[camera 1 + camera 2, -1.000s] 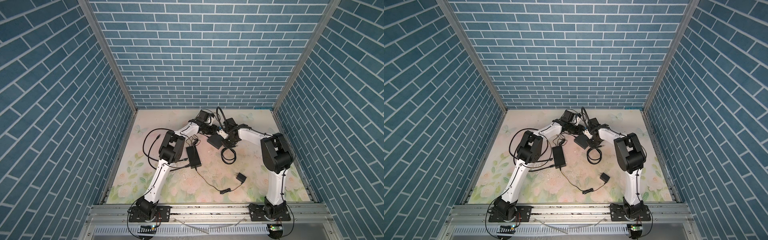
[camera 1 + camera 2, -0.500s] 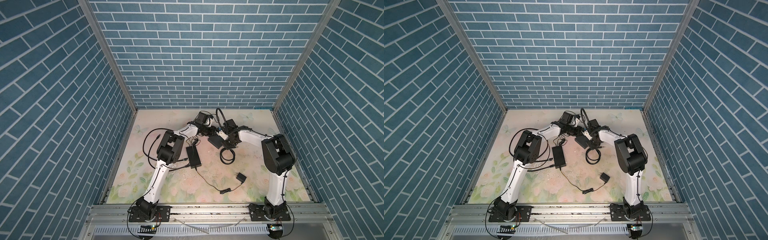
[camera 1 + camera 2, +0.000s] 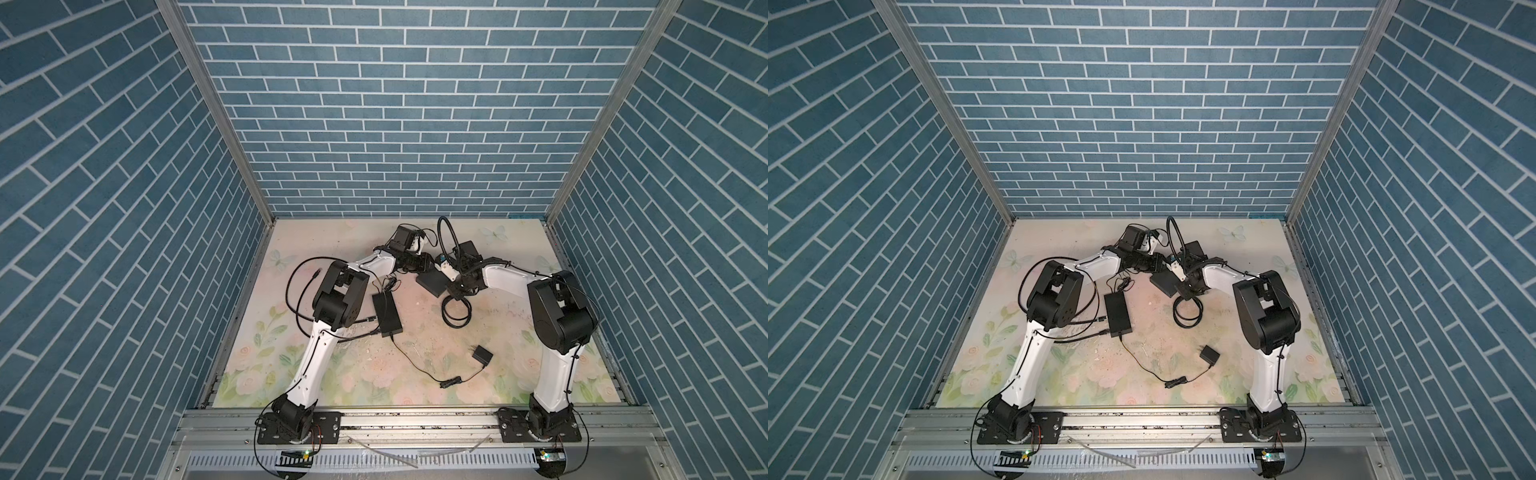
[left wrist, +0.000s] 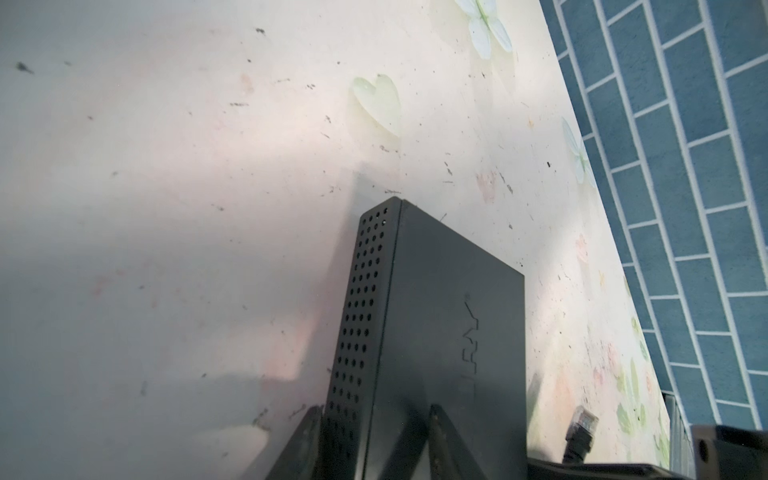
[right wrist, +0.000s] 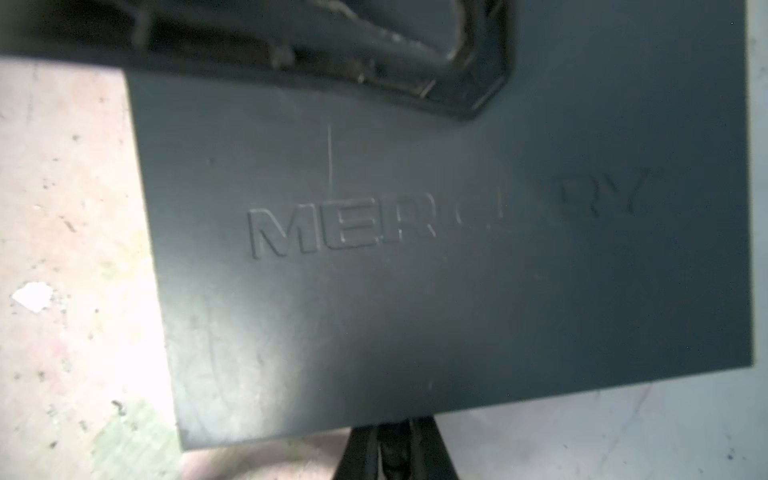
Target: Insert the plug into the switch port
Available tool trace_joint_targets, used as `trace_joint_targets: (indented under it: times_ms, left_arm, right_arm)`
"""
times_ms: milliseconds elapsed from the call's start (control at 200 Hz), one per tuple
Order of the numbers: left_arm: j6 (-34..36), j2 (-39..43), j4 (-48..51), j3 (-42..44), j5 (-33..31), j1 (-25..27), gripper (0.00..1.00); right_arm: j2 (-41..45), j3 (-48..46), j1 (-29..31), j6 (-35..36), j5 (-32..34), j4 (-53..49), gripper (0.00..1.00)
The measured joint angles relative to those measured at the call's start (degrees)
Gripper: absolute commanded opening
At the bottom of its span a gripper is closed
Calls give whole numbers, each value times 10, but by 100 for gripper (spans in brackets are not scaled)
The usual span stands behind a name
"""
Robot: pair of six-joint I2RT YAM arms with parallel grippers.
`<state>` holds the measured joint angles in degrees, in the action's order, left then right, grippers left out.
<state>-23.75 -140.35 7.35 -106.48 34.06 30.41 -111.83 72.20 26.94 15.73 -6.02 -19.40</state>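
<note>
The switch [image 3: 430, 284] [image 3: 1163, 284] is a flat black box at the back middle of the mat. My left gripper [image 3: 424, 265] [image 4: 374, 451] is shut on one end of it, with one finger on its top face and one behind its perforated side [image 4: 361, 316]. My right gripper [image 3: 452, 286] [image 5: 395, 453] is shut on the black cable end with the plug, right at the switch's near edge [image 5: 415, 407]. In the left wrist view the plug [image 4: 582, 428] lies just beside the switch's edge. No port shows in any view.
The plug's cable [image 3: 455, 316] coils on the mat in front of the switch. A long black power brick [image 3: 386, 307] lies left of centre. A small black adapter [image 3: 482, 355] with its thin lead sits nearer the front.
Both grippers have closed a little more. The right arm's elbow has drifted slightly to the right. The switch has hardly moved.
</note>
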Motion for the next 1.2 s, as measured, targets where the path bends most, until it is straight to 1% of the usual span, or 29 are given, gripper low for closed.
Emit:
trace_joint_targets:
  times_ms: [85, 185, 300, 410, 520, 565, 600, 605, 610, 615, 620, 630, 715, 750, 770, 815, 855, 880, 895, 970, 1100, 1160, 1200]
  left_arm:
    - [-2, 0, -2, 0, -4, 0, 41]
    - [5, 1, 9, -5, -15, 0, 43]
    - [32, 0, 75, -42, -40, 1, 47]
    - [52, -13, 143, -95, -52, 1, 49]
    - [59, -19, 177, -132, -46, -5, 53]
    - [60, -19, 182, -144, -40, -8, 59]
    - [64, -17, 181, -151, -35, -11, 76]
    - [67, -17, 181, -152, -35, -11, 77]
    - [68, -16, 181, -152, -35, -12, 82]
    - [66, -16, 181, -152, -33, -12, 90]
    - [64, -16, 181, -152, -33, -13, 95]
    - [64, -14, 181, -153, -31, -14, 98]
    - [68, 3, 185, -151, -25, -28, 100]
    - [69, 15, 185, -146, -25, -34, 100]
    - [70, 23, 185, -142, -25, -38, 100]
    - [75, 50, 184, -123, -29, -46, 100]
    - [82, 85, 181, -92, -38, -53, 100]
    - [87, 111, 181, -70, -47, -57, 100]
    - [90, 123, 178, -58, -53, -59, 100]
    - [110, 222, 157, 39, -108, -67, 100]
    - [157, 418, 97, 236, -252, -70, 100]
    - [181, 494, 61, 322, -287, -80, 100]
    - [192, 541, 40, 379, -303, -98, 100]
  right_arm:
    - [0, 0, 0, 2, -1, 3, 11]
    - [1, -10, -1, 2, -7, 21, 22]
    - [7, -28, 1, 9, -15, 61, 32]
    - [33, -52, 3, 12, -14, 92, 38]
    - [73, -77, 2, 13, -12, 128, 43]
    - [93, -85, 1, 13, -12, 142, 45]
    - [110, -91, 0, 13, -12, 149, 47]
    - [112, -92, 0, 13, -11, 150, 47]
    - [115, -93, 0, 12, -11, 151, 47]
    - [117, -94, 0, 13, -11, 152, 47]
    - [120, -95, -1, 13, -11, 153, 47]
    - [124, -96, -1, 13, -11, 154, 48]
    - [163, -113, -5, 12, -8, 162, 51]
    - [177, -121, -7, 12, -3, 164, 54]
    - [186, -127, -10, 10, 2, 165, 60]
    - [203, -137, -15, -1, 14, 168, 71]
    - [216, -149, -21, -14, 33, 176, 84]
    - [226, -157, -26, -21, 49, 181, 96]
    - [232, -163, -29, -30, 58, 185, 99]
    - [264, -196, -46, -61, 114, 201, 99]
    - [343, -267, -81, -111, 202, 219, 99]
    - [382, -299, -96, -128, 238, 227, 99]
    - [404, -317, -104, -138, 257, 230, 99]
